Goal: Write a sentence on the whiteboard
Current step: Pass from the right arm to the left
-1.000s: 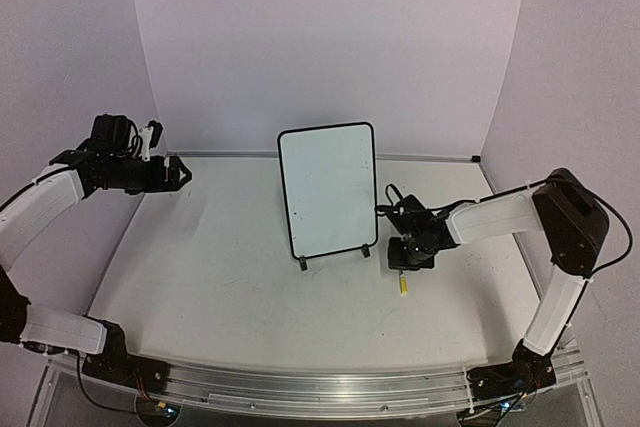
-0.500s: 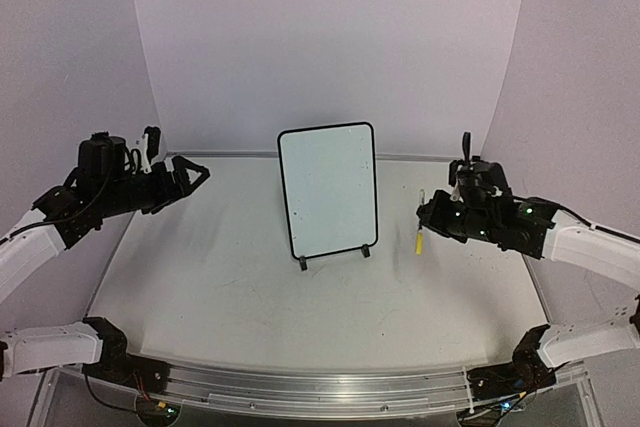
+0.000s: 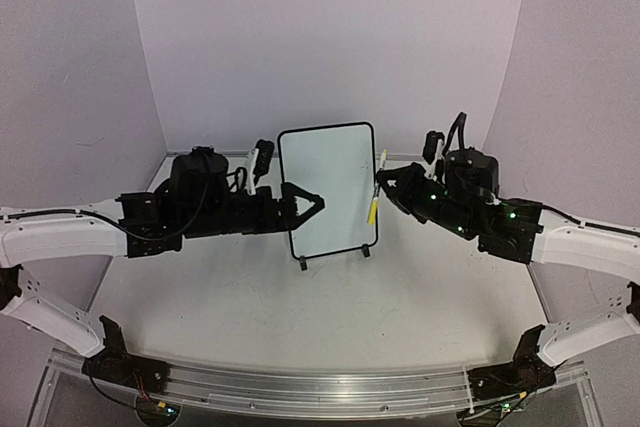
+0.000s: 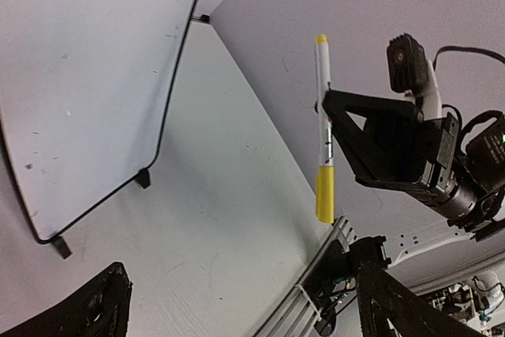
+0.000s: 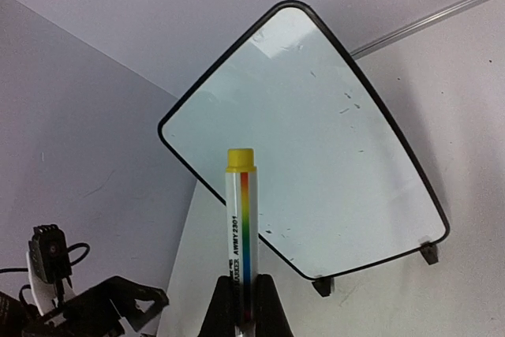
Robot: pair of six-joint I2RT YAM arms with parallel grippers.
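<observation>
— Where are we with the marker?
— Our right gripper is clamping the marker mid-barrel. We are now holding it up off the table, just right of the whiteboard.
— And the left?
— Our left gripper is swinging in from the side, jaws wide and empty. The cap is staying on and no sentence is showing, so we are probably uncapping next.

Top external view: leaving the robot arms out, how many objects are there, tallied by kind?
Small upright white whiteboard with thin black frame: 1
Slim white marker with yellow cap: 1
Total: 2
</observation>
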